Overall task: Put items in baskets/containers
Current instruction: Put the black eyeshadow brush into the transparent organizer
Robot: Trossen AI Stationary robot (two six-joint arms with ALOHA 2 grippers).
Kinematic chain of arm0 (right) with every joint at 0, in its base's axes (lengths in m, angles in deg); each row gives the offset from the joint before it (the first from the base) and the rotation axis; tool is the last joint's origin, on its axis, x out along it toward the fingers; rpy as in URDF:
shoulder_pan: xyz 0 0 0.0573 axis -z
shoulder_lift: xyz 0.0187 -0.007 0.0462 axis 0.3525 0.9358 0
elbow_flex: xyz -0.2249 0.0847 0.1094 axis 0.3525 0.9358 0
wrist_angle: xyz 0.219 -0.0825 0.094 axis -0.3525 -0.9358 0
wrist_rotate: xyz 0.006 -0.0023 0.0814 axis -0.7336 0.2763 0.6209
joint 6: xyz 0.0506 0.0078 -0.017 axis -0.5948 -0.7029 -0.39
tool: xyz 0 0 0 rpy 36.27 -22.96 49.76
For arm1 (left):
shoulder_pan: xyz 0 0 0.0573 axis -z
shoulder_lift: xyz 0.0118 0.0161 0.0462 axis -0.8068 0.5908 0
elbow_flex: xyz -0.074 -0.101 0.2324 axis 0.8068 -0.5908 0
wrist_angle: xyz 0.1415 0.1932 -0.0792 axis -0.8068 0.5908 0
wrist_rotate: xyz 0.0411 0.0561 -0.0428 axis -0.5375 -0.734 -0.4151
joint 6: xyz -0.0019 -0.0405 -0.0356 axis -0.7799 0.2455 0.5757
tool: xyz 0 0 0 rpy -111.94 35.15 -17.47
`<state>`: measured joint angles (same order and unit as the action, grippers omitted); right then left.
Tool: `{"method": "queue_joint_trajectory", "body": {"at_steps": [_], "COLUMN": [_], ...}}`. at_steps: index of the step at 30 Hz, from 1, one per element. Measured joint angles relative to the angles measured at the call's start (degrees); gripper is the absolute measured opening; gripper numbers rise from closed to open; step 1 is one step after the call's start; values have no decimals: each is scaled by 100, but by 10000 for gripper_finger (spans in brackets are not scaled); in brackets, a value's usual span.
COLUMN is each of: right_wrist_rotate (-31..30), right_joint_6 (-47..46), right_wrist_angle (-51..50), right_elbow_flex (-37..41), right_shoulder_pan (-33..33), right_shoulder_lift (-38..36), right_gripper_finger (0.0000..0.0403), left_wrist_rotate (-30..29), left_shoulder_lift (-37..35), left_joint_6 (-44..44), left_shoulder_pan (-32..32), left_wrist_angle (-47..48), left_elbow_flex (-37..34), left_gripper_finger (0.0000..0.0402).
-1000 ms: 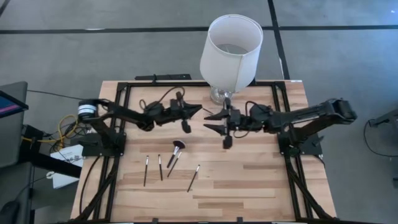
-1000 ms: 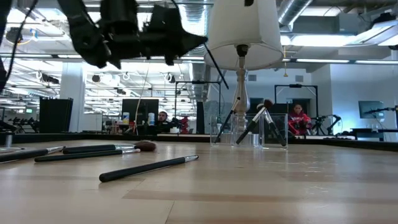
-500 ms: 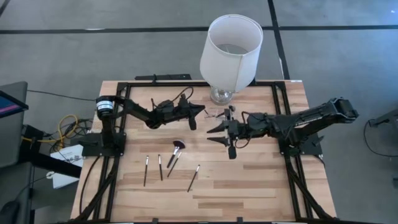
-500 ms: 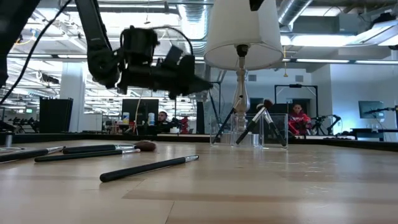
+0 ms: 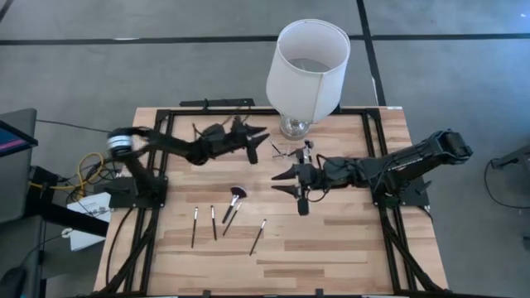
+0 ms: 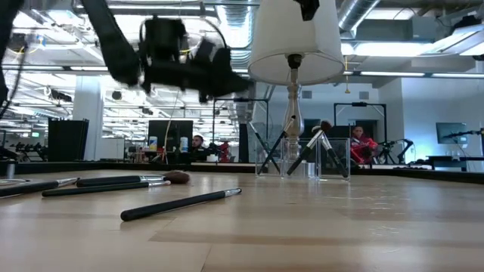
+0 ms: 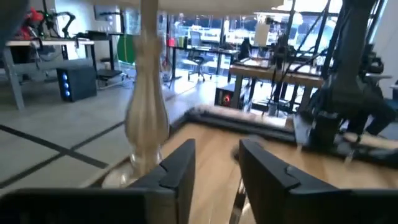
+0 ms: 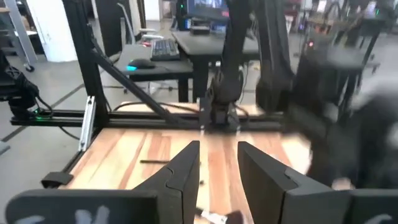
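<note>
Several slim dark brushes (image 5: 213, 222) lie flat on the wooden table, among them a fan-headed one (image 5: 235, 199) and the nearest one (image 6: 180, 205). The clear container (image 6: 302, 159) stands by the lamp base (image 5: 294, 126), and more brushes (image 6: 314, 147) lean in it. My left gripper (image 5: 263, 139) hovers open above the table just left of the container; a thin brush (image 7: 239, 194) shows below its fingers, apart from them. My right gripper (image 5: 280, 180) stands open nearer the table's middle, nothing between its fingers (image 8: 186, 168).
A tall white lampshade (image 5: 308, 60) on a glass stem (image 6: 293, 121) stands over the far middle of the table. A black frame (image 5: 166, 124) runs along the table's edges. Bare wood (image 5: 348, 240) lies at the near right. People sit in the room behind.
My left gripper has carried a brush toward the container, dipped low, then risen a little, and it has opened; the brush is no longer between its fingers. My right gripper has drifted a little toward the near edge, its gap unchanged.
</note>
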<state>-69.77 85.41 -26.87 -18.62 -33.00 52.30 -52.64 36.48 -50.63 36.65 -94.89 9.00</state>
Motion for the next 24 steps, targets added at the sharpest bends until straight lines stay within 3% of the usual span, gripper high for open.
{"method": "queue_joint_trajectory", "body": {"at_steps": [7, 11, 15, 19, 24], "right_wrist_rotate": [17, 66, 411, 1321, 2641], "right_joint_6": [-239, -35, -238, -322, 297], "right_wrist_angle": [-473, -901, -566, -129, 804], "right_elbow_flex": [-2, -3, -2, -2, -2], "right_shoulder_pan": [0, 0, 99, 255, 272], "right_shoulder_lift": [26, 323, 951, 1745, 2647], "right_gripper_finger": [102, 103, 116, 151, 199], "left_wrist_rotate": [12, 0, 18, -154, -743], "left_shoulder_lift": [-2807, -3964, -4713, -5215, -5473], "left_joint_6": [-4, 45, 37, 29, 38], "left_shoulder_pan": [380, 867, 1302, 1385, 1342], "left_wrist_angle": [3517, 5028, 5242, 5212, 5205], "left_elbow_flex": [0, -52, -502, -854, -1097], "left_gripper_finger": [148, 143, 138, 136, 135]}}
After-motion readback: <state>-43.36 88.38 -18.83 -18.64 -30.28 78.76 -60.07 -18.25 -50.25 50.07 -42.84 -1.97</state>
